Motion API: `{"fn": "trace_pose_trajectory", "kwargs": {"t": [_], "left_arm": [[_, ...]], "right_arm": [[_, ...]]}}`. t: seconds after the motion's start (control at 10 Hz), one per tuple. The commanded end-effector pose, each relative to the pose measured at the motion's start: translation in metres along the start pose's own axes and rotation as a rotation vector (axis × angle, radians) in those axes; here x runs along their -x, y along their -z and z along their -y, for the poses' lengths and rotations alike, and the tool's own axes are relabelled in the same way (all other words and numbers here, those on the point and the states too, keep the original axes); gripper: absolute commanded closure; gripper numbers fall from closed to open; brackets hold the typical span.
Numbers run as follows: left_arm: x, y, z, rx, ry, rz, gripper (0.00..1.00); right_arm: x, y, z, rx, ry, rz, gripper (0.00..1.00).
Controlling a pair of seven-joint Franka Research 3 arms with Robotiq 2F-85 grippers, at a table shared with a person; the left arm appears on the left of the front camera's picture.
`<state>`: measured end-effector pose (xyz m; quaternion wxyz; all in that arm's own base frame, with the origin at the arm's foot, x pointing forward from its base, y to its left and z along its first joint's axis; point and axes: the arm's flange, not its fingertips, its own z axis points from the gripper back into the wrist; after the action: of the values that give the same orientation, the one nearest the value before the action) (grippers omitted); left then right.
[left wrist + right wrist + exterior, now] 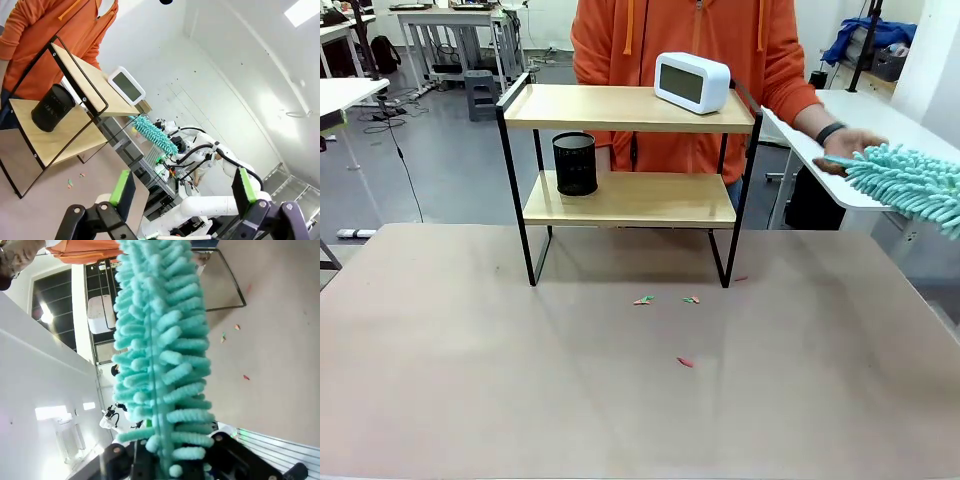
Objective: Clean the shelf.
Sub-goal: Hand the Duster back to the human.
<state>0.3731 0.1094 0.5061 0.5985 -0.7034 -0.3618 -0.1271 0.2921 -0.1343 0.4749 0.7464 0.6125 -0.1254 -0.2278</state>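
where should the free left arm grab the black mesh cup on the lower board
Grip the black mesh cup across its round wall near the middle, coming in level from the robot's side. It stands upright at the left of the shelf's lower board, and the top board overhead probably rules out a grasp from above.

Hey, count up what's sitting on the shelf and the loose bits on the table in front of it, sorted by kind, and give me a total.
White digital clock, top board of the shelf: 1
Black mesh cup, lower board: 1
Small coloured scraps on the table, such as the red one: 4
Total: 6
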Motion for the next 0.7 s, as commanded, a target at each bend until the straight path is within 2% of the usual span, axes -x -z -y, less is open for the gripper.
{"fn": "trace_pose_trajectory", "kwargs": {"t": [0.0,0.5,0.6], "left_arm": [[-0.0022,-0.0005,0.0033,0.007,-0.010,-0.013,0.00],[-0.0022,-0.0005,0.0033,0.007,-0.010,-0.013,0.00],[-0.0022,-0.0005,0.0033,0.007,-0.010,-0.013,0.00]], "right_arm": [[0.0008,0.0002,-0.0038,-0.024,-0.017,-0.005,1.00],[0.0008,0.0002,-0.0038,-0.024,-0.017,-0.005,1.00],[0.0004,0.0015,-0.0005,-0.002,-0.002,-0.006,0.28]]}}
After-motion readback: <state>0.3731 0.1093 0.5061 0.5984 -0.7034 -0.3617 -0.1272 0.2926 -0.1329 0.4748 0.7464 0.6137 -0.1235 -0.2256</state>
